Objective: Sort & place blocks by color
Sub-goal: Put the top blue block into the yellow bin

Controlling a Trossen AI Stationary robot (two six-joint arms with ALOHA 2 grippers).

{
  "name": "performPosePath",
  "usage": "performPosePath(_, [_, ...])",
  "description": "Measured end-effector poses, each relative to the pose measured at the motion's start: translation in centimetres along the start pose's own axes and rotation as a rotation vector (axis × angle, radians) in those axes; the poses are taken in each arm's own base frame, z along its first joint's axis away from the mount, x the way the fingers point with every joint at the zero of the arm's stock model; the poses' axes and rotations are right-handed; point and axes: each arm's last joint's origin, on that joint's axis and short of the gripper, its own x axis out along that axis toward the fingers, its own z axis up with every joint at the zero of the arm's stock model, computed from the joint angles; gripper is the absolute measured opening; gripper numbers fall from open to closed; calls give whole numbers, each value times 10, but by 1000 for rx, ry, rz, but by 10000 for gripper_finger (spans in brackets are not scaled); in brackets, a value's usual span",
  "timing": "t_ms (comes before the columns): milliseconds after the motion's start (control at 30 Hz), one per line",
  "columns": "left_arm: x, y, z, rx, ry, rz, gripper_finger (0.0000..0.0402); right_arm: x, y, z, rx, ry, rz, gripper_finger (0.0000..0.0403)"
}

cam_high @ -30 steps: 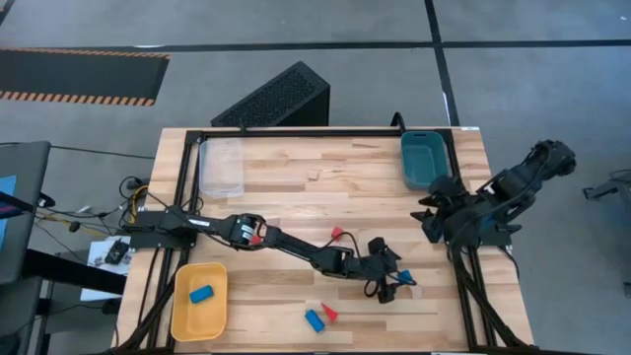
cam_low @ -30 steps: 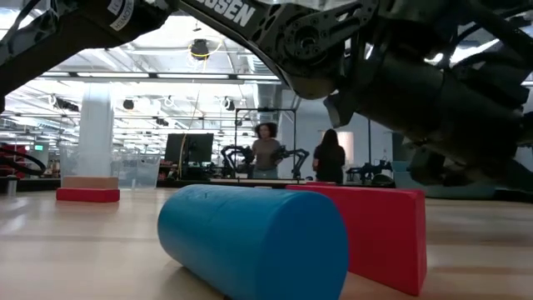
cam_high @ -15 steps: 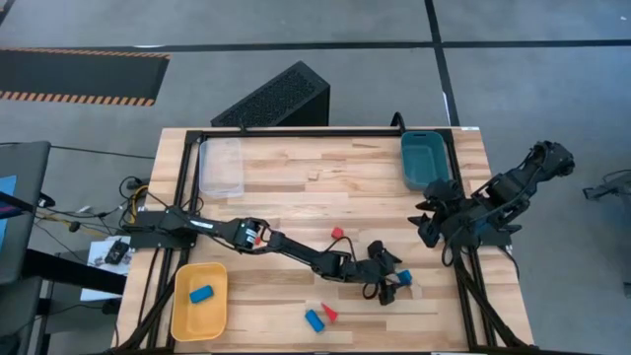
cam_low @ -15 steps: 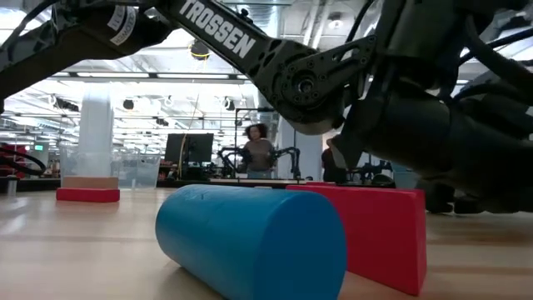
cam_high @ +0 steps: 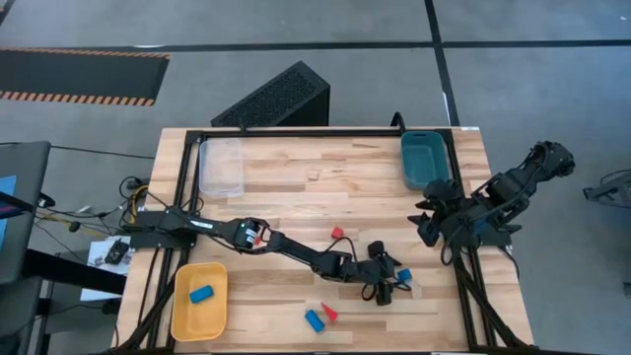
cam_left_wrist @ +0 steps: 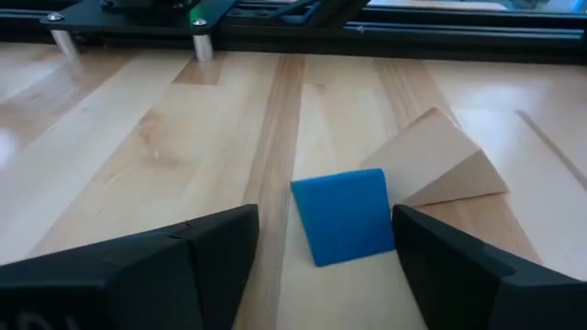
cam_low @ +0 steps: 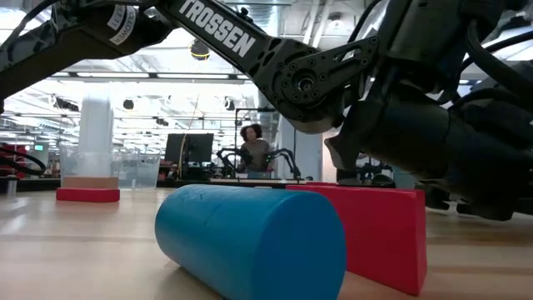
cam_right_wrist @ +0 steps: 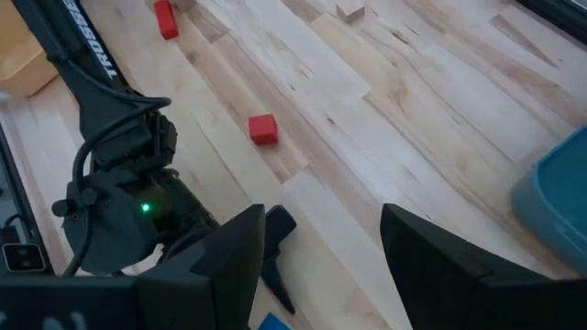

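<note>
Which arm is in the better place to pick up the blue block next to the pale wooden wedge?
The left. Its open gripper already frames the blue block beside the pale wedge. The right gripper waits at the table's right edge.

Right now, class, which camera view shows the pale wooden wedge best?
The left wrist view: the pale wooden wedge shows clearly, beside a blue block between the open left claw fingers. The other three views do not show it recognisably.
</note>
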Motion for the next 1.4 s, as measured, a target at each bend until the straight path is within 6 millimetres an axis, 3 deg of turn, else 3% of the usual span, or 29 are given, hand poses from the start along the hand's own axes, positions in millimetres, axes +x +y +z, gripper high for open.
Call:
performPosePath(567, [0, 12, 1, -23, 72, 46, 212, 0, -1, 0, 3, 2, -5, 244])
performPosePath(833, [0, 13, 6, 61, 59, 15, 212, 0, -1, 0, -8, 1, -6, 244])
performPosePath(1233, [7, 29, 9, 75, -1, -76, 257, 0, 0, -1, 17, 24, 11, 244])
performPosePath(1400, [8, 33, 10, 73, -7, -76, 251, 0, 0, -1, 19, 24, 13, 244])
